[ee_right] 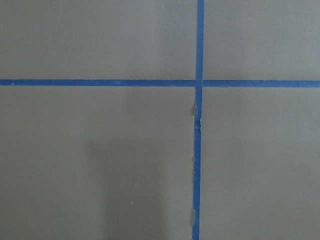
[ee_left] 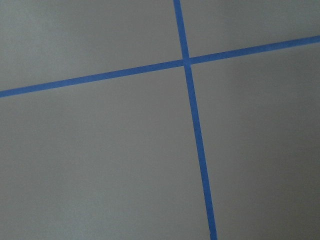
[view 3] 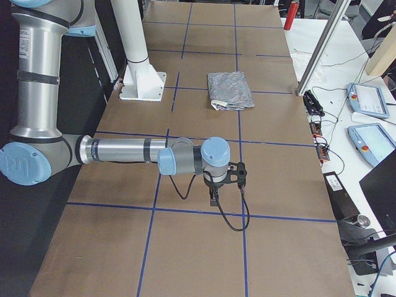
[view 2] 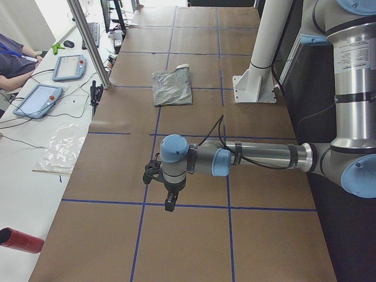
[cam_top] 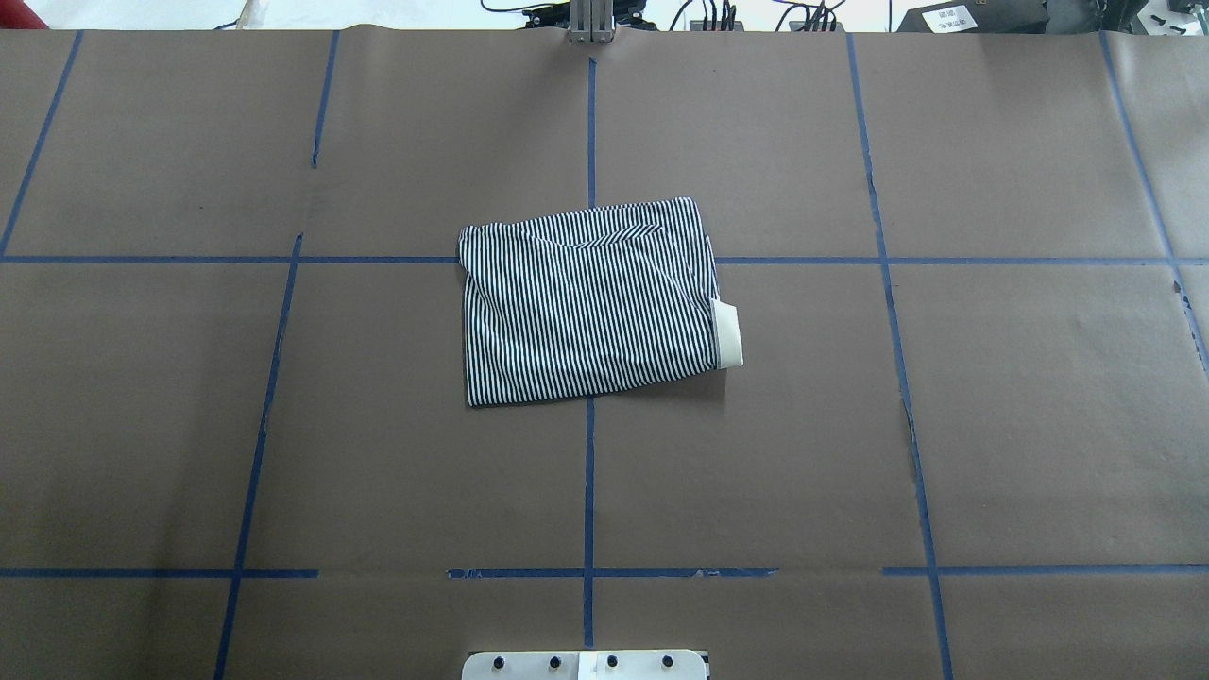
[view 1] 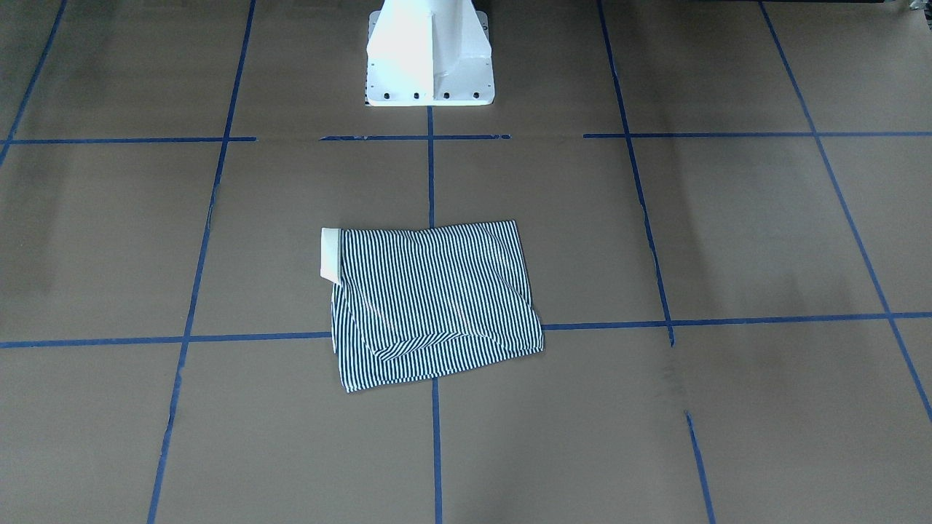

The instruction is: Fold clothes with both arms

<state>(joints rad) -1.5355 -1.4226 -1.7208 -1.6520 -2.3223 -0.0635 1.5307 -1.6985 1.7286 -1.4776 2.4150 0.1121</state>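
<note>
The striped shirt (cam_top: 590,302) lies folded on the bench (cam_top: 945,425) in front of the white base (view 1: 429,58). The left pincer (view 2: 169,204) and right pincer (view 3: 213,199) hang far off beside the base; wide or narrow, I cannot tell

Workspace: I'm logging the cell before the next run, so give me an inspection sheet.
Surface: brown paper gridded with blue tape, torn in spots.
Job's things: striped polo shirt folded into a rectangle, cream collar poking out.
Clutter: nothing seen.
End effectors: left end effector and right end effector hang over bare paper, far from the shirt; opening unclear.
Cables: black cable loops under the right wrist.
Surroundings: bench with two teach pendants, red cylinder.
</note>
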